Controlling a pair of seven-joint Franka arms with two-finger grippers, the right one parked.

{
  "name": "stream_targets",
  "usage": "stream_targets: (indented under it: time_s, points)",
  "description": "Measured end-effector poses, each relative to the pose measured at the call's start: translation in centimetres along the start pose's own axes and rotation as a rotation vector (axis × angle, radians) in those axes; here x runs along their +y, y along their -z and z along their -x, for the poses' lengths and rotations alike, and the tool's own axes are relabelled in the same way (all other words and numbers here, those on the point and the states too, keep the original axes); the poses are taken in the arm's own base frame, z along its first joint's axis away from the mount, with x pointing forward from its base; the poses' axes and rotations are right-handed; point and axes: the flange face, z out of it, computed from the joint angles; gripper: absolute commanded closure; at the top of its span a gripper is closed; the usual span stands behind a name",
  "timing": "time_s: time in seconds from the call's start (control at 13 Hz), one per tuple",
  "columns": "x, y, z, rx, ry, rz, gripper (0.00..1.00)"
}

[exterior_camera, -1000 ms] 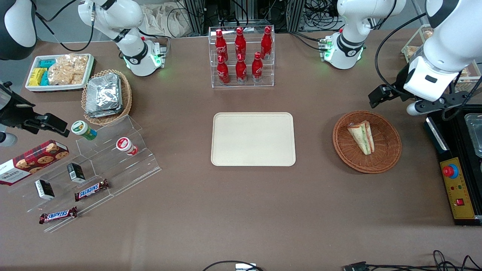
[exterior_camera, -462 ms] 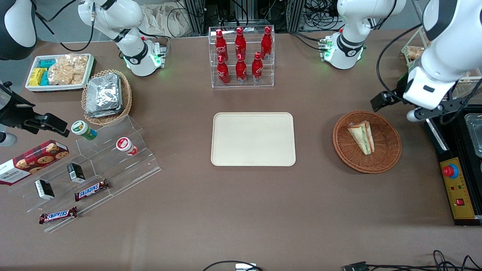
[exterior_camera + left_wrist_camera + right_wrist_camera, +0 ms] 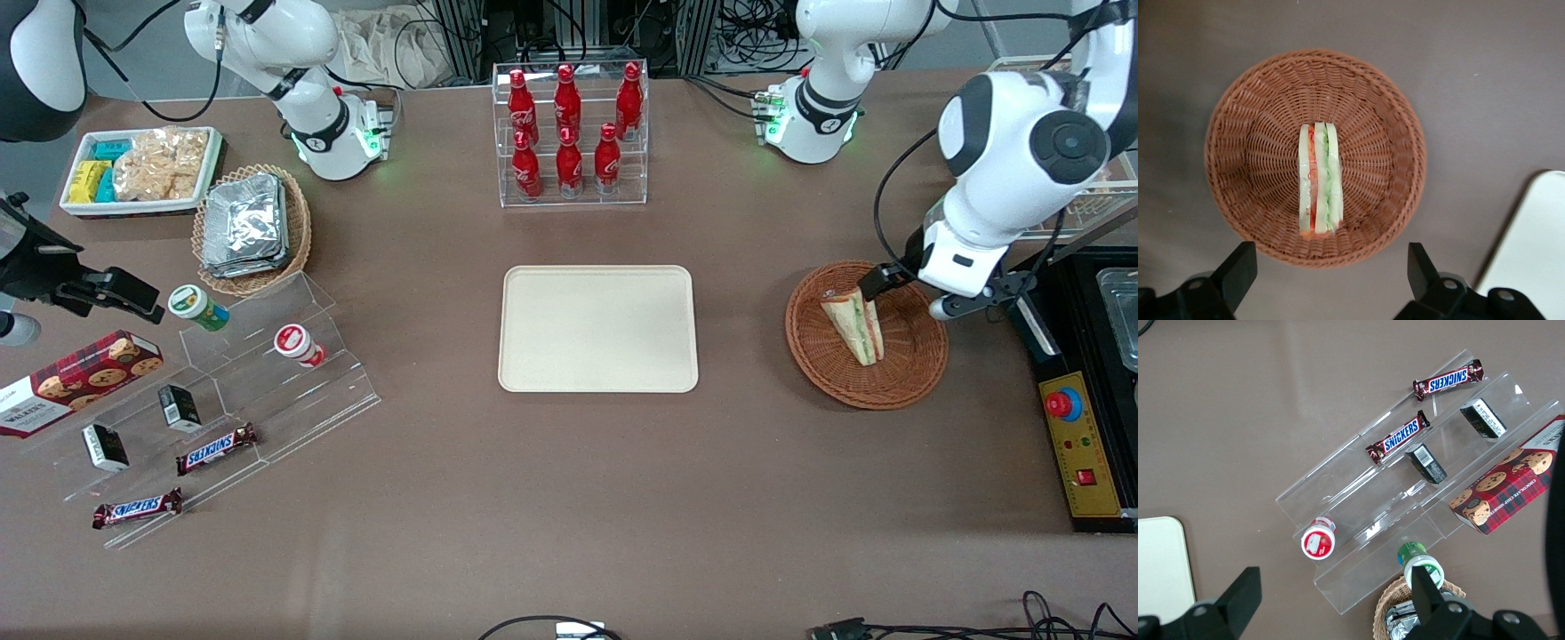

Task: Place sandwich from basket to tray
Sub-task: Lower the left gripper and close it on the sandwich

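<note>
Sandwich point(image 3: 1319, 179) first: it lies in the middle of the basket point(image 3: 1251, 100), resting on one cut face so that its striped edge of bread, red-orange and green filling points up toward the wrist camera. The gripper point(image 3: 1328, 273) hovers above the basket rim, off the sandwich's end rather than over its middle, with its fingers point(image 3: 1238, 267) spread wide and nothing between them; the gap looks far broader than the narrow wedge, which probably leaves room to come down on either side of the bread. From the front, the gripper point(image 3: 898, 293) hangs over the part of the basket point(image 3: 916, 373) farther from the camera, still high above the wide end of the sandwich point(image 3: 855, 327), and I judge that it is not touching it. The fingers appear to stand across the layers, a sensible way to squeeze the flat bread faces instead of the soft filling. Moving outward, the tray point(image 3: 597, 329) lies flat and bare at the table's centre, well apart from the basket toward the parked arm's end, its corner just showing in the wrist view point(image 3: 1538, 247). The carry should be a short sideways trip with nothing standing between the two.
</note>
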Motion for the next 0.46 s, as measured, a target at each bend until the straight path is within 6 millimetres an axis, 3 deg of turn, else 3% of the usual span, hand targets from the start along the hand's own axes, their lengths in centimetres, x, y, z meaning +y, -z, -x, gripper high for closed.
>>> stream_targets:
  time_s: [0.46]
  points:
    - [-1.3,-10.5,2.4,0.029,-0.008,0.009,0.00]
